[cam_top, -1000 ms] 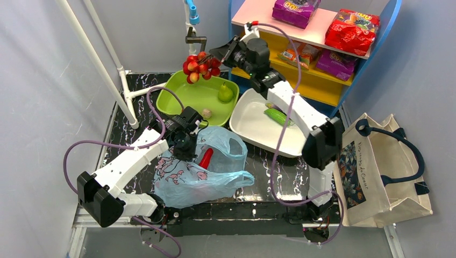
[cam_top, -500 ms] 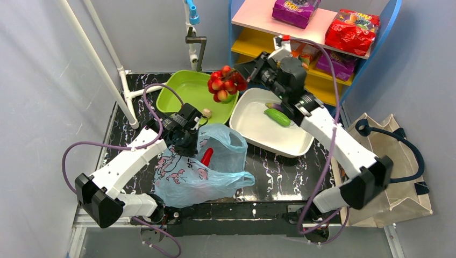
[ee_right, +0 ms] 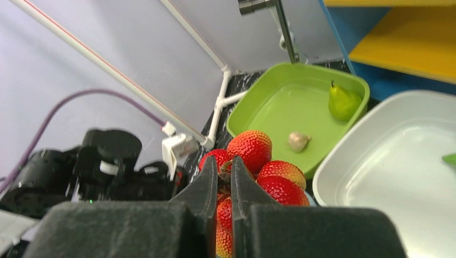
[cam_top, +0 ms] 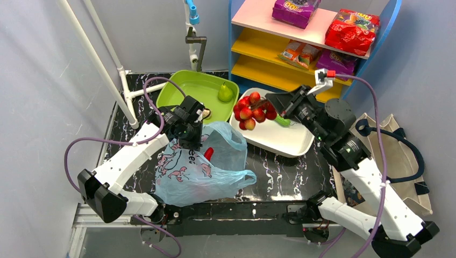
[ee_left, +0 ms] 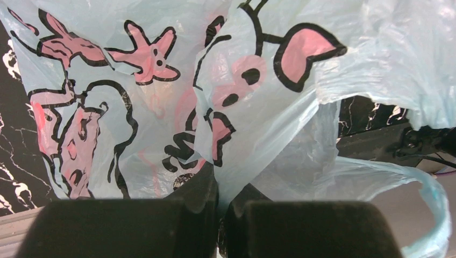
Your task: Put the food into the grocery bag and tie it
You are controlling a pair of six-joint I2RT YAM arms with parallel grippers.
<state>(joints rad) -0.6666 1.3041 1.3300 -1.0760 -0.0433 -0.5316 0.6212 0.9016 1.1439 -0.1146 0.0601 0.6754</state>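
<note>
Pepper (cam_top: 208,154) only in top view

A: Left arm (cam_top: 129,156)?
B: Elbow low, forearm reaching forward. Left gripper (ee_left: 220,188) at the grocery bag (cam_top: 185,180) rim, fingers pinched tight on the plastic.
A: Right arm (cam_top: 371,177)?
B: Stretched up and leftward. Right gripper (cam_top: 273,102) just past the bag's far right, clamped on the berry cluster (cam_top: 251,111).

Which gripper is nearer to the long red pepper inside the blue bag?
Left. The left gripper pinches the blue bag right beside the red pepper; the right gripper holds the berries farther off, over the white tray.
</note>
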